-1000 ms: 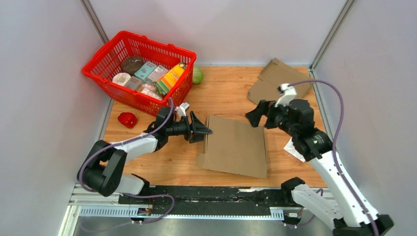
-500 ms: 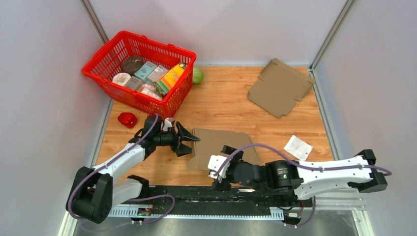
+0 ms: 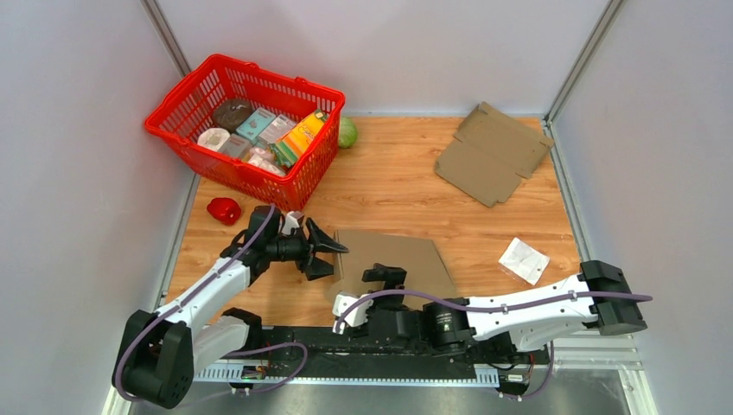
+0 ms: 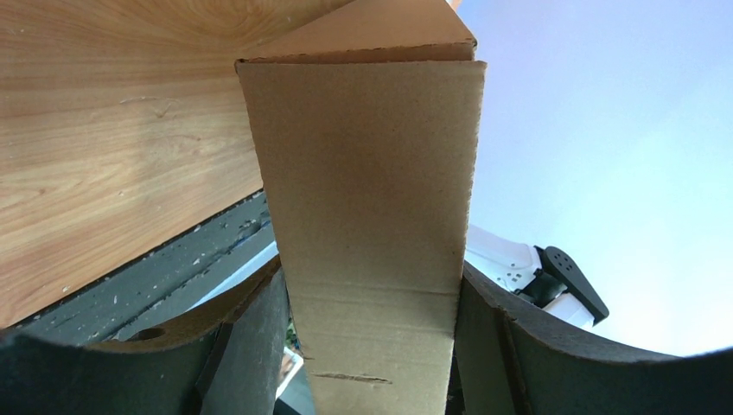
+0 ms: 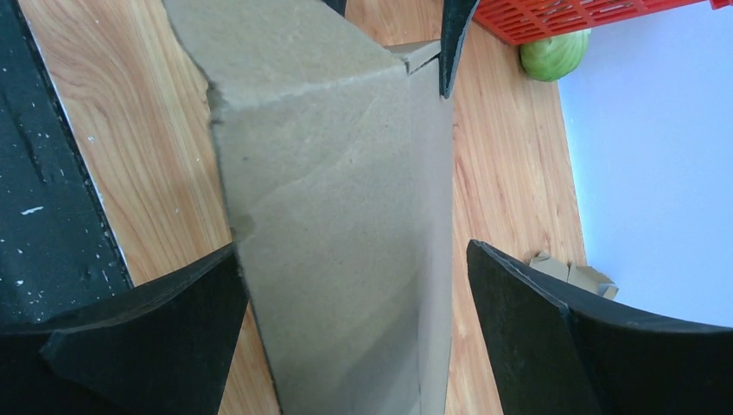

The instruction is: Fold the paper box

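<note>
The paper box [image 3: 402, 258] is brown cardboard, partly folded, near the table's front middle. My left gripper [image 3: 327, 251] is at its left end. In the left wrist view a narrow upright panel of the box [image 4: 363, 173] fills the gap between the fingers, and the left gripper [image 4: 372, 270] is shut on it, both pads touching its edges. My right arm lies low along the near edge. Its gripper [image 3: 385, 275] stands open at the box's near side. In the right wrist view the box [image 5: 328, 156] sits between the jaws of the right gripper [image 5: 353, 251], against one finger and apart from the other.
A red basket [image 3: 259, 180] full of groceries stands at the back left, with a green ball [image 3: 347, 132] beside it. A red object [image 3: 225, 210] lies near the left edge. Another flat cardboard sheet [image 3: 493, 154] is at the back right, and a white packet [image 3: 524, 259] at the right.
My right arm swung from the back right down to the near edge and brought its open gripper to the box. The left gripper drew the box toward the left and nearer.
</note>
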{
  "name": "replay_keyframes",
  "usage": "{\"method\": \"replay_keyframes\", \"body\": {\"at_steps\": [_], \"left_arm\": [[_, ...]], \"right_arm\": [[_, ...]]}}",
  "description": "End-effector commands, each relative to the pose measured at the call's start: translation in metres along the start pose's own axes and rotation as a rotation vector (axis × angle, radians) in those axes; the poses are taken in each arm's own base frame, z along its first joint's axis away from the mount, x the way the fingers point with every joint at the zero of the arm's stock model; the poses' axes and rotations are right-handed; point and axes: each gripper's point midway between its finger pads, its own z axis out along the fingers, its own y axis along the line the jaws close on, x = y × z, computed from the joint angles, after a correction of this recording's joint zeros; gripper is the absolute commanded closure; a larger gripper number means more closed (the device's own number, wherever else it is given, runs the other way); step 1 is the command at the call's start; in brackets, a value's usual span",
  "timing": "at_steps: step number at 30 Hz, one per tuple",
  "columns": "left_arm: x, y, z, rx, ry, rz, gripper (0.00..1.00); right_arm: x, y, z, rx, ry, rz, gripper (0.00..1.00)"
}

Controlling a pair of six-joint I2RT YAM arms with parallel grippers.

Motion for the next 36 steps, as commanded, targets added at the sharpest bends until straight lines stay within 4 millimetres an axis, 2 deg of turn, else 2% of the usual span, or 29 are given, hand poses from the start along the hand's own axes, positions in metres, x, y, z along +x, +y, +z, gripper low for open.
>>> {"method": "replay_keyframes", "body": {"at_steps": [1,4,6,8,9,10,13,14,17,18,21,25,26,27,28,29,30,32,33,36], "left_arm": [[0.012,0.008,-0.005,-0.036,0.04,-0.123,0.75],[0.014,0.005,-0.006,-0.026,0.044,-0.125,0.75],[0.015,0.003,-0.008,-0.019,0.043,-0.118,0.75],[0.015,0.006,-0.009,-0.029,0.03,-0.129,0.75],[0.015,0.004,-0.011,-0.02,0.02,-0.121,0.75],[0.014,0.007,-0.011,-0.029,0.009,-0.127,0.75],[0.015,0.013,-0.011,-0.038,-0.003,-0.118,0.72],[0.015,0.017,-0.011,-0.04,-0.007,-0.121,0.7],[0.012,0.016,-0.013,-0.01,-0.055,-0.083,0.57],[0.012,0.008,-0.017,0.028,-0.077,-0.031,0.48],[0.01,0.003,-0.024,0.065,-0.141,0.058,0.27],[0.013,0.003,-0.031,0.108,-0.185,0.17,0.26],[0.013,0.008,-0.03,0.123,-0.186,0.165,0.25],[0.016,-0.005,-0.035,0.198,-0.199,0.173,0.25],[0.015,-0.008,-0.036,0.232,-0.212,0.162,0.25],[0.013,-0.002,-0.034,0.251,-0.219,0.137,0.25],[0.014,-0.011,-0.04,0.307,-0.233,0.126,0.25],[0.009,-0.009,-0.041,0.333,-0.254,0.091,0.24],[0.011,-0.017,-0.046,0.377,-0.258,0.084,0.24],[0.009,-0.019,-0.053,0.395,-0.28,0.059,0.24]], "right_arm": [[-0.01,-0.005,0.002,0.039,-0.032,0.043,0.0],[-0.003,-0.004,0.007,0.075,-0.003,0.023,0.0],[0.003,-0.011,0.009,0.137,0.028,-0.011,0.01],[0.004,-0.009,0.014,0.155,0.038,-0.023,0.05],[0.005,-0.014,0.013,0.191,0.045,-0.022,0.08],[0.004,-0.017,0.013,0.21,0.04,-0.01,0.18],[0.003,-0.024,0.01,0.231,0.018,0.003,0.37],[0.002,-0.024,0.009,0.221,0.011,0.007,0.39],[0.0,-0.032,0.005,0.212,-0.003,0.025,0.46],[-0.002,-0.034,0.003,0.197,-0.014,0.037,0.47],[-0.006,-0.041,-0.004,0.186,-0.038,0.05,0.52],[-0.006,-0.055,-0.016,0.187,-0.063,0.076,0.56],[-0.006,-0.056,-0.017,0.184,-0.069,0.083,0.57],[-0.006,-0.054,-0.018,0.17,-0.078,0.084,0.58],[-0.007,-0.052,-0.021,0.156,-0.087,0.079,0.6],[-0.007,-0.053,-0.022,0.159,-0.092,0.079,0.61],[-0.006,-0.054,-0.023,0.169,-0.085,0.074,0.61],[-0.004,-0.049,-0.026,0.161,-0.083,0.055,0.61],[-0.001,-0.049,-0.025,0.17,-0.073,0.058,0.62],[0.005,-0.049,-0.027,0.19,-0.053,0.052,0.62]]}}
